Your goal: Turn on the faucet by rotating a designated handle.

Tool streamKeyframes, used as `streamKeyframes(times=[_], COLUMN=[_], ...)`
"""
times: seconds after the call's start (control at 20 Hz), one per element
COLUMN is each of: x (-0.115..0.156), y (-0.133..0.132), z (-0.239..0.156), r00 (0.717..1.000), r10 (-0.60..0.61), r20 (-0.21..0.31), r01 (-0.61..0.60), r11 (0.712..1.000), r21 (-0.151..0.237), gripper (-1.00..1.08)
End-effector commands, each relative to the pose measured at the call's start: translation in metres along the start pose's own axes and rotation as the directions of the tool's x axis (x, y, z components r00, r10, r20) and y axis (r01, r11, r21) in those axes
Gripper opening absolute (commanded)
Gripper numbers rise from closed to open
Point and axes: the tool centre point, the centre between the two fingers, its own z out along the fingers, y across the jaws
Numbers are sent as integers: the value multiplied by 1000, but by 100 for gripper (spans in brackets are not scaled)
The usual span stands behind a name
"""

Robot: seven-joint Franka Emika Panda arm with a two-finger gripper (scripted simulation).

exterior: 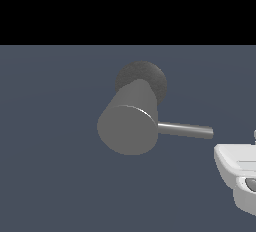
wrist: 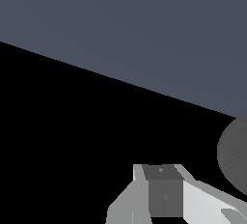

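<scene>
Your gripper (exterior: 240,173) sits just beside the handle (exterior: 185,129) tip, apart from the faucet (exterior: 127,126); you cannot tell its jaws' spread.

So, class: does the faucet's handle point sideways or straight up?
Sideways. In the exterior view the handle juts from the faucet toward the exterior view's right, ending short of the white claw.

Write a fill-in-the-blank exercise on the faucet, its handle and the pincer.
1. The handle sticks out of the faucet toward the exterior view's ____.
2. The faucet's speckled base is ____ than its cylinder.
3. The robot's pincer is ____ in colour.
4. The pincer and the handle are ____ touching.

Missing words: right; darker; white; not
</scene>
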Motion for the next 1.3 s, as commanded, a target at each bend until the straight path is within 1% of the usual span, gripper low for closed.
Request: streamKeyframes(times=[0.0, 0.35, 0.75, 1.05, 1.25], x=[7, 12, 0, 2, -5], y=[1, 6, 37, 51, 64], z=[-4, -8, -3, -10, -10], r00=[1000, 999, 998, 991, 983], r10=[5, 13, 52, 123, 176], r20=[-22, -41, -22, -47, -46], r01=[-5, -13, -53, -125, -178], r11=[1000, 1000, 998, 991, 983], r21=[4, 3, -40, -38, -44], gripper=[-100, -100, -100, -100, -100])
